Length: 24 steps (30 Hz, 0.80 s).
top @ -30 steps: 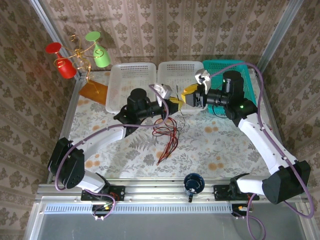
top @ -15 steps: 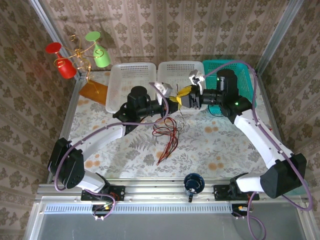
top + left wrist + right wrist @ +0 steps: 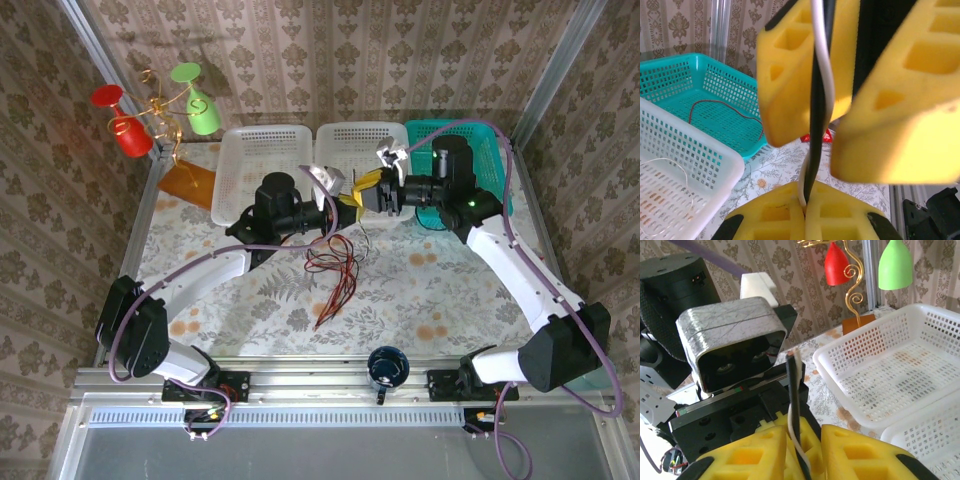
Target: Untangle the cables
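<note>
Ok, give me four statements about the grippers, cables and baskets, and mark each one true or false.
1. The left gripper is shut on black and white cables. True.
2. The teal basket holds nothing. False: a red cable lies in it.
3. The right gripper grips a white basket. False: its fingers stand either side of the cables held by the left gripper.
4. A dark mug stands at the table's near edge. True.

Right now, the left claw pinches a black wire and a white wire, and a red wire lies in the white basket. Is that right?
Not quite. The red wire lies in the teal basket, not the white one; the left wrist view shows it. The left claw does pinch the black wire and the white wire.
</note>
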Motion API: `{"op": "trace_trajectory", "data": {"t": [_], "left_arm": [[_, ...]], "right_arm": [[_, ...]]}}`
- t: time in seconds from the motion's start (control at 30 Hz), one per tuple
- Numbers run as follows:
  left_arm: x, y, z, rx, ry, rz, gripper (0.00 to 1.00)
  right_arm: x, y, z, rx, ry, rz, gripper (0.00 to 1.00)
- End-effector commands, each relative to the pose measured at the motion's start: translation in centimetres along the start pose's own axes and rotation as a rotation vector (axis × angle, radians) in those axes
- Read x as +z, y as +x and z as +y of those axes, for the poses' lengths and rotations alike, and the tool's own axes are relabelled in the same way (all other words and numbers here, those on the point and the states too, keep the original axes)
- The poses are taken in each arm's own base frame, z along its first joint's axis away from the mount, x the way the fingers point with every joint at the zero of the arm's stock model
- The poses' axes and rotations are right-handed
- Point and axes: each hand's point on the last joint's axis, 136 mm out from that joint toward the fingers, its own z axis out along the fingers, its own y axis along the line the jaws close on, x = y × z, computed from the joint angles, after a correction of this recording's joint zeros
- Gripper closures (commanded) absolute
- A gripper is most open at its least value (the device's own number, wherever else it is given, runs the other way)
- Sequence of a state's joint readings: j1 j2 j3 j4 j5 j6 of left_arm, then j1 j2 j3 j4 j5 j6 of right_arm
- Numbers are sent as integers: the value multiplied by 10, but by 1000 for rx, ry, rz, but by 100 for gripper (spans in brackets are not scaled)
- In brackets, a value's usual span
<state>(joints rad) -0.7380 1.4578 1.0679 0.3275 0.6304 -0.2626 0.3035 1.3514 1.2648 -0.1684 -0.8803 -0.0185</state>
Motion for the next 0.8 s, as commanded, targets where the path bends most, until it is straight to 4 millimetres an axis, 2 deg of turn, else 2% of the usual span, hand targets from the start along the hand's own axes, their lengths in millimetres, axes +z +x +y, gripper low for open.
{"op": "trace_trajectory", "data": {"t": [0.0,0.13,0.23,0.37,0.5,0.67,0.77], "left_arm": [[-5,-17,-11,10,39,-30,100],[-5,-16,-12,9,41,-29,100],[-6,-16,-12,7,42,-29,100],[-5,-15,-13,4,45,-26,100],[-5,-14,-12,1,42,-23,100],[-6,-16,-12,2,43,-26,100],[-5,-16,-12,1,42,-25,100]], "right_arm": [[-5,-17,9,-28,-29,-33,76],[-4,-15,6,-23,-24,-26,79],[-5,-17,4,-23,-21,-34,85],[-7,-19,3,-21,-22,-41,76],[-9,-19,1,-15,-19,-45,73],[-7,-17,2,-5,-37,-37,82],[-6,-15,2,2,-43,-33,82]]}}
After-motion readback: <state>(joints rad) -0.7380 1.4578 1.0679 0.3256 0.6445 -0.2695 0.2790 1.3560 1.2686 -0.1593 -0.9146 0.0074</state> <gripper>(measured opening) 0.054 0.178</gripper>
